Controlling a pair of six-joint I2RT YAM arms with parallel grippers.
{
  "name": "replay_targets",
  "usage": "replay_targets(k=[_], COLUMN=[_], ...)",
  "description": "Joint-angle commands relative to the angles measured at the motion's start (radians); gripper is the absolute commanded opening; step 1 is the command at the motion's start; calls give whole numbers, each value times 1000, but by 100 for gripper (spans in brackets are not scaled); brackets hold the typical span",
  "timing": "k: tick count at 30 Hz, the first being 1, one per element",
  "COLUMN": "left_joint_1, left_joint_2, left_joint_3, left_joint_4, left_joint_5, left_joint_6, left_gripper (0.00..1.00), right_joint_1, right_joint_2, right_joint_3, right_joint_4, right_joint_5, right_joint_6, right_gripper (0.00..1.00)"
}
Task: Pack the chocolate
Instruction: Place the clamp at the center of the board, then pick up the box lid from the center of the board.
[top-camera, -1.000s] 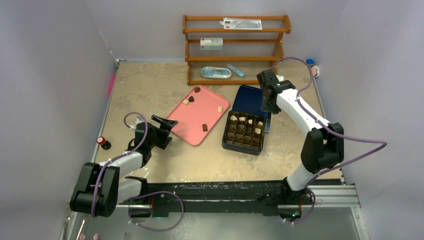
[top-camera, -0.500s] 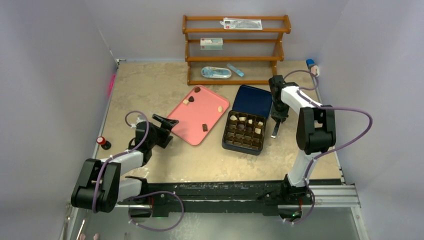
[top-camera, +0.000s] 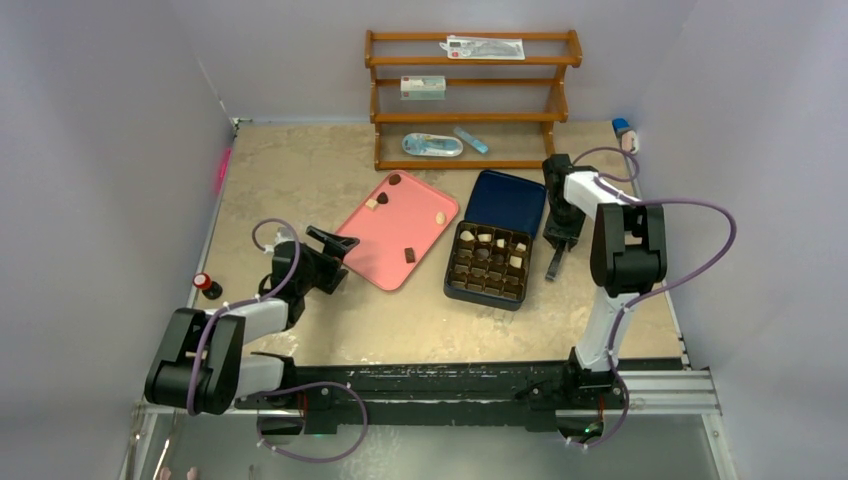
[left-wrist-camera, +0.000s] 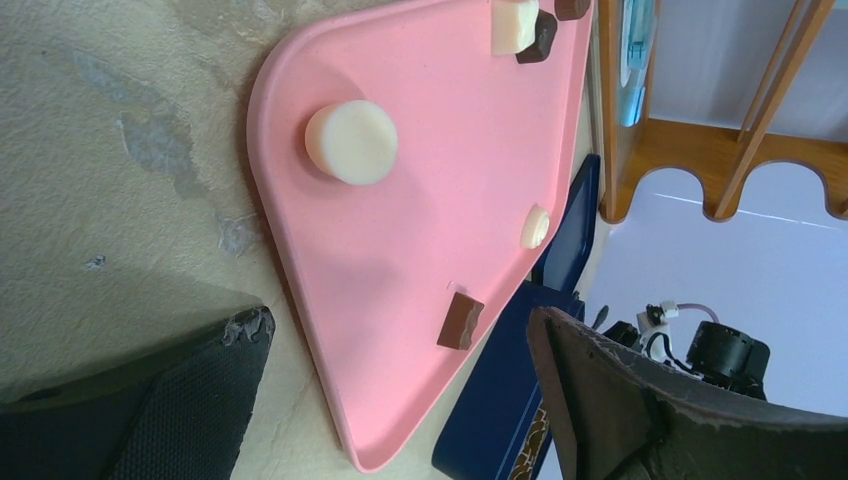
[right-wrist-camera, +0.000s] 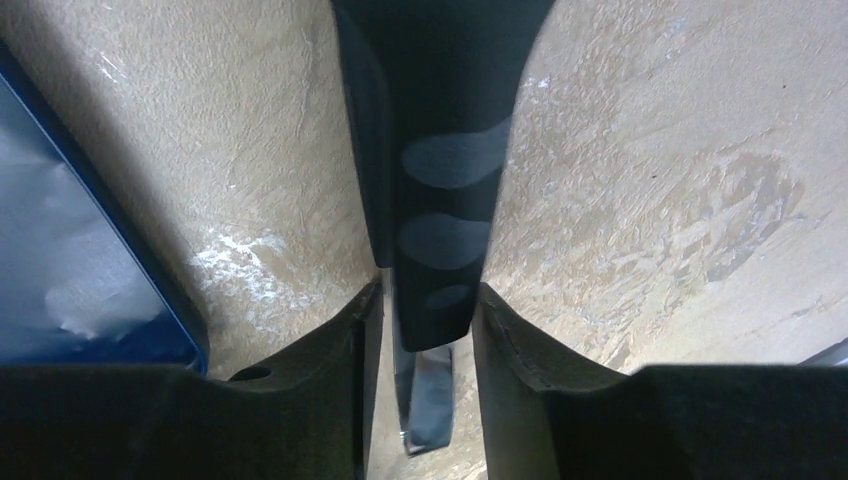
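Note:
Chocolate pieces lie on the pink tray (top-camera: 372, 245): a dark square (top-camera: 410, 255), a cream one (top-camera: 441, 216), and a few more near the far corner (top-camera: 378, 200). Several pieces sit in the dark gridded box (top-camera: 487, 275). My left gripper (top-camera: 338, 262) is wide open beside the tray's near-left edge; its view shows a white round piece (left-wrist-camera: 351, 142) and a brown square (left-wrist-camera: 460, 322). My right gripper (top-camera: 557, 242) is low, to the right of the box, around a black metal-tipped tool (right-wrist-camera: 436, 200). The jaws stand slightly apart, with a slim gap on the left.
The blue lid (top-camera: 505, 198) lies behind the box, its corner close to my right fingers (right-wrist-camera: 60, 250). A wooden shelf (top-camera: 470, 100) with small packets stands at the back. A small red-capped bottle (top-camera: 207, 286) stands at the left edge.
My right arm has swung from over the lid down to the table right of the box, carrying the black tool, and its jaws have loosened. The left arm has barely moved.

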Motion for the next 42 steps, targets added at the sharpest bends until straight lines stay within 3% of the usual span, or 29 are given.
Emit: replay_targets(k=[1,4,15,42], left_joint_1=[-5,-7,-27,-61], left_joint_2=[-10,-32,-60,51], left_joint_3=[4,1,2,45], left_joint_4=[-81,-102,-136,-93], left_joint_5=[-11,-13,-39,-54], left_joint_6=[46,50,51,70], left_gripper=[100,100,100,100], right_joint_1=[-3,-3,6,34], right_joint_2=[-56,-87,-122,163], right_joint_3=[17,14,38,300], right_joint_4=[5,15,48,23], right_joint_5=[-5,-6,-48,-148], right_joint_6=[20,25,11,-6], right_gripper=[42,48,48,44])
